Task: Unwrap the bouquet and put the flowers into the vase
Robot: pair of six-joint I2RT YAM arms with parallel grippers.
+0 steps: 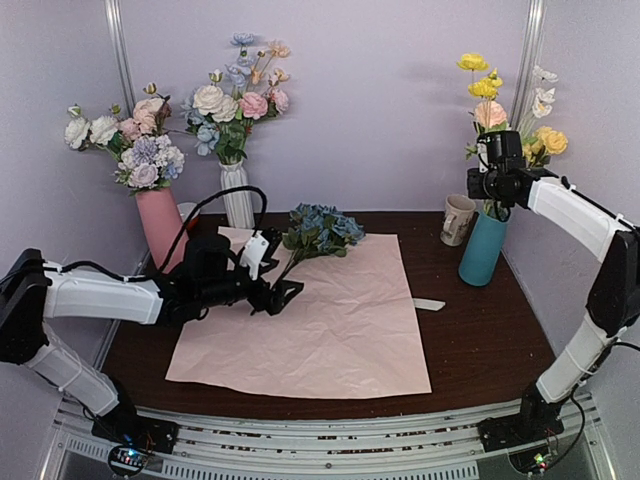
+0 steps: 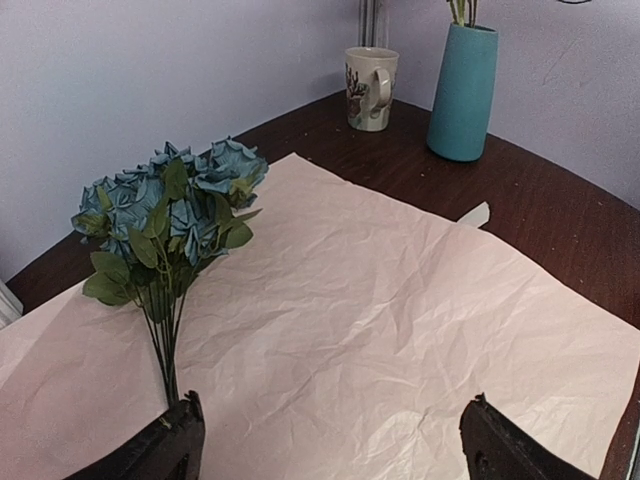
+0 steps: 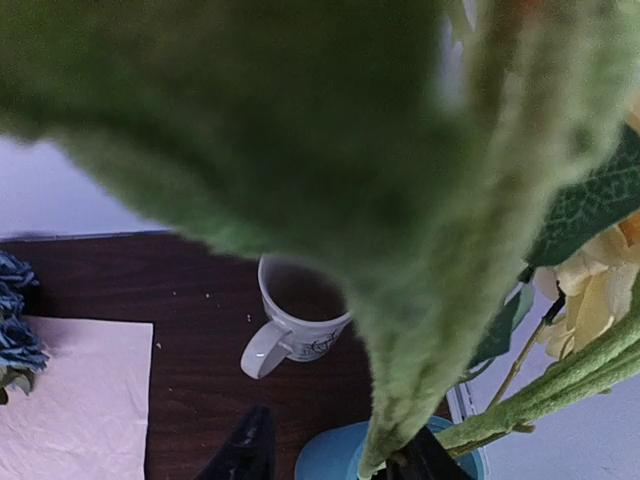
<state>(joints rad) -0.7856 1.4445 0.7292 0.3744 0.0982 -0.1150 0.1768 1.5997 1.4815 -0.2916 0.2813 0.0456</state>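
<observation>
The bouquet is unwrapped, and its pink paper (image 1: 330,320) (image 2: 400,300) (image 3: 70,400) lies flat on the table. A blue flower cluster (image 1: 320,228) (image 2: 170,215) (image 3: 15,330) rests at the middle of the paper's far edge. My left gripper (image 1: 285,295) (image 2: 334,402) is open, low over the paper, with its left finger beside the cluster's stems. Yellow, pale pink and white flowers (image 1: 490,100) stand in the teal vase (image 1: 482,250) (image 2: 462,90) (image 3: 325,470). My right gripper (image 1: 497,203) (image 3: 333,445) hangs over the vase mouth with its jaws apart. A fuzzy green stem (image 3: 400,400) leans against its right finger.
A cream mug (image 1: 458,218) (image 2: 370,88) (image 3: 300,320) stands just left of the teal vase. A pink vase (image 1: 162,225) and a white ribbed vase (image 1: 237,195), both full of flowers, stand at the back left. A small pale strip (image 1: 430,304) (image 2: 475,214) lies beside the paper's right edge.
</observation>
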